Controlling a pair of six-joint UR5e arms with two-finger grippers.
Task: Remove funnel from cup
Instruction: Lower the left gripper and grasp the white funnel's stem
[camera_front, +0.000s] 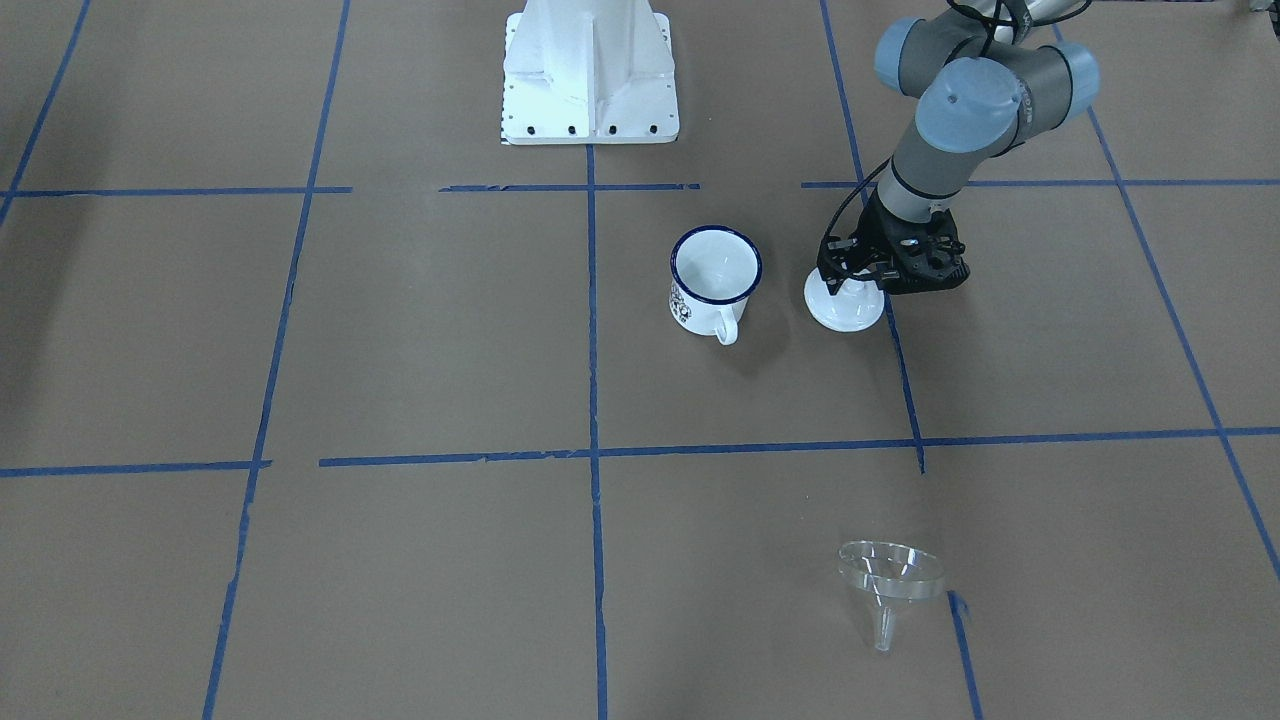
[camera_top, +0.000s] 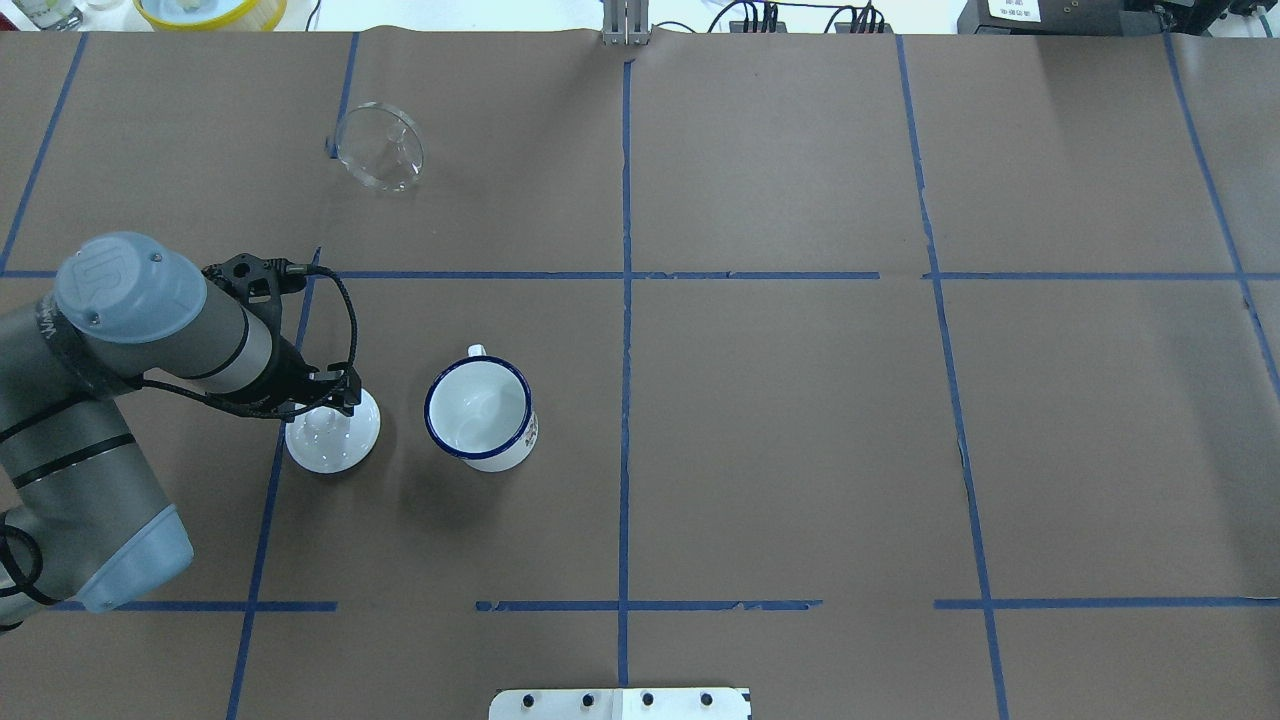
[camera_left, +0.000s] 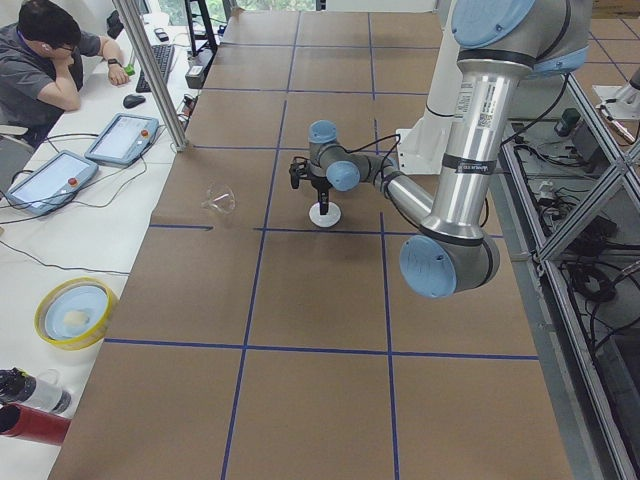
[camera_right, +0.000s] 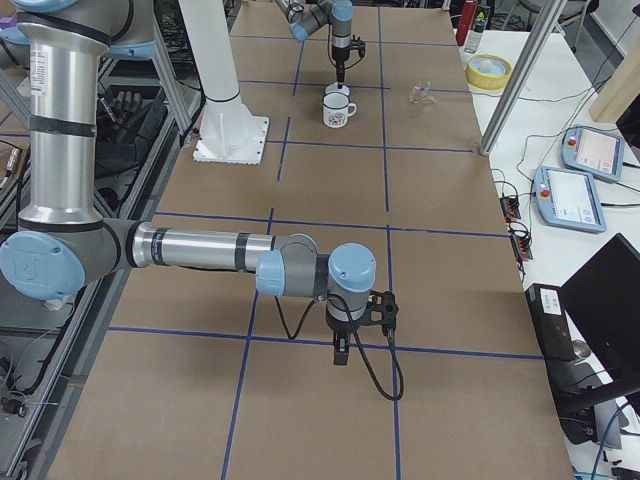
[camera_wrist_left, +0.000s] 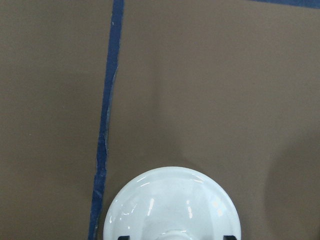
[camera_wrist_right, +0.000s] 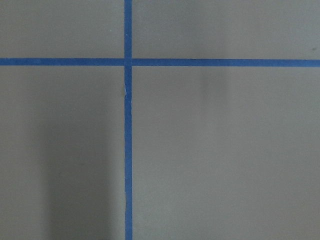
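The clear funnel (camera_front: 890, 575) lies on its side on the brown table, far from the cup; it also shows in the overhead view (camera_top: 380, 148). The white cup (camera_front: 715, 280) with a dark blue rim stands upright and empty (camera_top: 480, 410). My left gripper (camera_front: 856, 286) is low over a white knobbed lid (camera_front: 845, 308) beside the cup. In the left wrist view its fingertips (camera_wrist_left: 123, 237) stand apart on either side of the knob, open. My right gripper (camera_right: 341, 352) shows only in the right side view, far from the cup; it is open.
The white lid (camera_top: 332, 437) rests on the table to the left of the cup, on a blue tape line (camera_top: 268, 480). The robot's white base (camera_front: 590, 75) stands behind the cup. A yellow bowl (camera_top: 210, 10) sits beyond the table's far edge.
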